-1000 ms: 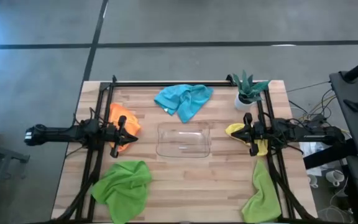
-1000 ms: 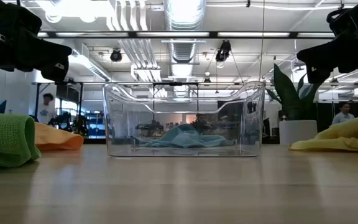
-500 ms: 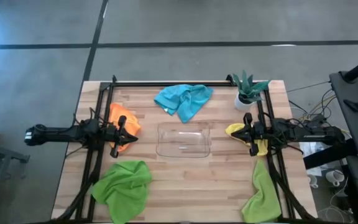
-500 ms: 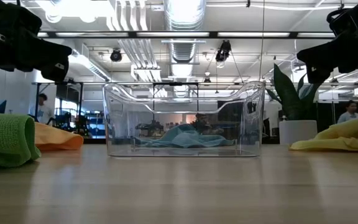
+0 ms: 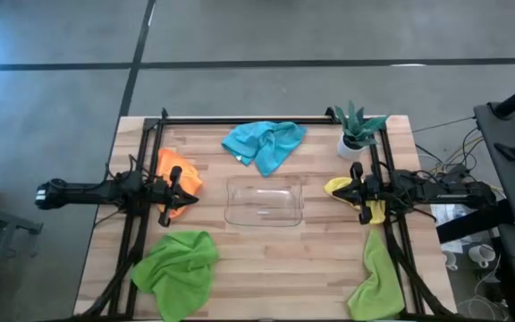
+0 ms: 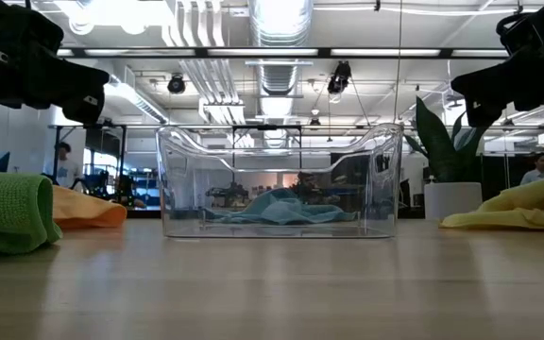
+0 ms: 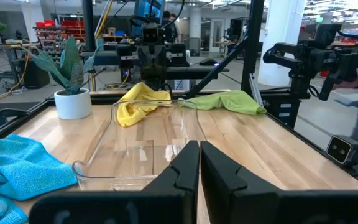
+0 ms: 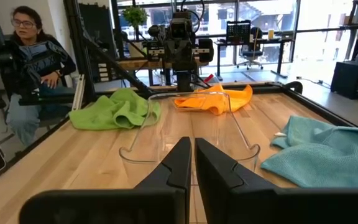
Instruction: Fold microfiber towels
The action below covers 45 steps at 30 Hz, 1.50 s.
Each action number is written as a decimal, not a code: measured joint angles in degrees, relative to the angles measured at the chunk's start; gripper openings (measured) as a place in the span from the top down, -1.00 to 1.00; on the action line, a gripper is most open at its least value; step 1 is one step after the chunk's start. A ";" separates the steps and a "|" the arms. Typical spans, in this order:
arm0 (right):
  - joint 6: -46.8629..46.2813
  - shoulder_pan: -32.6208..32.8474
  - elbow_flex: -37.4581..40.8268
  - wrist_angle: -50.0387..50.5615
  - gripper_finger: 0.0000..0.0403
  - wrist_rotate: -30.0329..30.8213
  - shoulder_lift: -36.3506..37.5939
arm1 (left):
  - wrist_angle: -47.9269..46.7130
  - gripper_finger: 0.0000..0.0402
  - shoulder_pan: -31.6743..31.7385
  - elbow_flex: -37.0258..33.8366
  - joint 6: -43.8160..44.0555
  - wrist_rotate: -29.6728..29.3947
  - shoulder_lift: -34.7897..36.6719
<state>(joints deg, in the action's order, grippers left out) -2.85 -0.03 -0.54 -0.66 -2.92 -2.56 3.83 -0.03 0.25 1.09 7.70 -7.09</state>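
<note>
Both sets of my fingers, L (image 5: pixel 175 190) & R (image 5: pixel 358 193), are clenched empty, flanking the clear tray (image 5: pixel 265 202). Towels lie crumpled around the tray on the worktop (image 5: pixel 266 255): none folded, pick pending.

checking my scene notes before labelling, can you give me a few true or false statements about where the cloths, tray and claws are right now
1. The clear plastic tray holds a folded cloth. False: it is empty; every cloth lies on the table outside it.
2. The teal blue microfiber cloth lies crumpled beyond the tray, toward the far edge of the wooden table. True.
3. The left claw grips the orange microfiber cloth. False: it is shut above that cloth, holding nothing.
4. Two lime green microfiber cloths lie near the front corners, one left, one right. True.
5. The right claw is wide open. False: it is shut, over the yellow microfiber cloth.
</note>
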 joint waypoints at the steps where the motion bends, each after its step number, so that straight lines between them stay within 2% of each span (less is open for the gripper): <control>1: 0.92 -0.01 0.00 -0.08 0.91 0.00 0.00 | -0.02 1.00 0.00 0.00 0.00 0.00 0.00; 5: 7.21 -0.01 0.00 -3.29 0.91 0.22 0.01 | -0.02 1.00 0.02 0.00 0.02 0.00 0.00; 11: 4.85 -0.01 -0.02 -5.23 0.91 0.42 -0.10 | -0.02 1.00 0.00 0.00 0.00 0.00 0.00; 13: -1.66 0.01 -0.02 -5.97 0.91 -0.04 -0.18 | -0.01 1.00 0.01 0.00 0.00 0.00 0.00; 15: -12.62 0.01 -0.02 -5.95 0.91 0.10 -0.15 | 0.00 1.00 0.00 0.00 0.01 0.00 0.00; 17: -19.24 0.01 -0.02 -6.23 0.91 3.66 -0.54 | 0.00 1.00 0.00 0.00 0.00 0.00 0.00; 24: -29.30 -0.01 -0.02 -6.06 0.91 5.39 -1.71 | 0.03 1.00 0.01 0.00 0.00 0.00 0.00; 27: -32.83 -0.19 -0.02 -7.11 0.91 11.37 -2.74 | 0.01 1.00 0.02 0.00 0.02 0.00 0.00; 29: -28.64 -0.40 -0.02 -10.46 0.91 14.42 -3.50 | 0.00 1.00 0.00 0.00 0.01 0.00 0.00; 32: -22.04 -0.36 -0.02 -17.30 0.91 14.78 -5.31 | 0.00 1.00 0.01 0.00 0.00 0.00 0.00; 37: -19.73 -0.38 -0.21 -28.98 0.91 14.78 -11.44 | 0.00 1.00 0.00 0.00 0.00 0.01 0.00; 41: -19.60 -0.12 -4.55 -29.15 0.91 14.74 -19.47 | 0.00 1.00 0.00 0.00 0.00 0.00 0.00; 45: -15.10 2.03 -13.08 -29.11 0.91 14.60 -31.61 | 0.00 1.00 0.01 0.00 0.00 0.00 0.00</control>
<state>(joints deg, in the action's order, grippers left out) -17.95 2.01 -13.62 -29.78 11.68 -34.17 3.84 -0.02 0.25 1.09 7.70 -7.09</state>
